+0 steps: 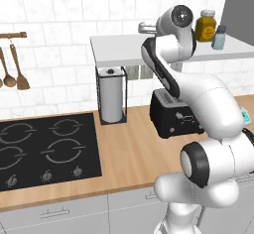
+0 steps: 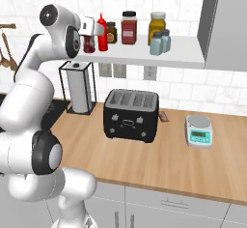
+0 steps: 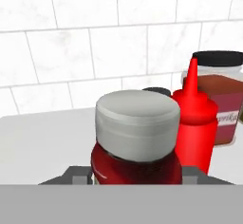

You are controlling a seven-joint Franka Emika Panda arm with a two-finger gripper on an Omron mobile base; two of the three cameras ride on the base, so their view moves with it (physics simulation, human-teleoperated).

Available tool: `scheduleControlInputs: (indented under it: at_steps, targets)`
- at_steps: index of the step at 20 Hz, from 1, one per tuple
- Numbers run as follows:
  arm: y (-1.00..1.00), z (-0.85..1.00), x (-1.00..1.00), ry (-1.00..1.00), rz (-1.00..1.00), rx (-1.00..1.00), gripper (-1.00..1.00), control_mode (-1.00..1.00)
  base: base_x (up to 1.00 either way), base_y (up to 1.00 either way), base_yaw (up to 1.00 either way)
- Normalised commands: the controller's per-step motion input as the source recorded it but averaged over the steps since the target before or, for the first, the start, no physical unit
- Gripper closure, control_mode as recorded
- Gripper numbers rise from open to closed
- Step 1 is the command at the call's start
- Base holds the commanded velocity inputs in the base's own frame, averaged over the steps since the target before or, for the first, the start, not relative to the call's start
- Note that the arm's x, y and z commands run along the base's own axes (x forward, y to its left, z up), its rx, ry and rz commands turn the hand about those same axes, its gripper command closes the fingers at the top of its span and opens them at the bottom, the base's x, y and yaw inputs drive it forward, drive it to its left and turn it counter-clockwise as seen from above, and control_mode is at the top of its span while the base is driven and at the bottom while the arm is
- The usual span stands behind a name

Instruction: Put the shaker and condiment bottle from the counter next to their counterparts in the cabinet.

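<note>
My gripper (image 2: 89,31) is shut on the condiment bottle (image 2: 89,44), a squat red bottle with a white cap (image 3: 137,122), and holds it at the left end of the cabinet shelf (image 2: 183,58). The tall red squeeze bottle (image 2: 102,33) stands just to its right, close beside it (image 3: 193,123). Dark fingertips (image 3: 79,175) flank the bottle's red body. I cannot tell whether the bottle rests on the board or hangs just above it. Two pale blue-grey shakers (image 2: 155,43) (image 2: 165,39) stand side by side further right on the shelf. One shaker (image 1: 219,37) also appears in the left base view.
On the shelf stand a dark jar (image 2: 111,32), a red-brown jar (image 2: 129,27) and a yellow jar (image 2: 157,25). On the counter (image 2: 159,159) below are a black toaster (image 2: 131,113), a small scale (image 2: 198,131), a paper towel holder (image 2: 79,87) and the hob (image 1: 44,148).
</note>
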Motion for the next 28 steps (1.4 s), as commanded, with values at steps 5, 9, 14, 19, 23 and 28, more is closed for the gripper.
scheduleControlInputs:
  at_steps: [5, 9, 14, 19, 23, 28]
  targets:
    - [0.0, 0.0, 0.02, -0.03, 0.0, 0.0, -1.0, -1.0, 0.0, 0.0, 0.0]
    - [0.0, 0.0, 0.06, -0.08, 0.0, 0.0, -1.0, -1.0, 0.0, 0.0, 0.0]
    - [0.0, 0.0, 0.0, -0.13, 0.0, 0.0, -1.0, -1.0, 0.0, 0.0, 0.0]
    - [0.0, 0.12, -0.24, -0.15, 0.0, 0.01, -1.0, -1.0, 0.0, 0.0, 0.0]
    - [0.0, 0.28, -0.47, -0.13, 0.0, 0.0, -1.0, -1.0, 0.0, 0.0, 0.0]
    - [-0.05, 0.46, -0.56, -0.15, 0.0, 0.0, -1.0, -1.0, 0.0, 0.0, 0.0]
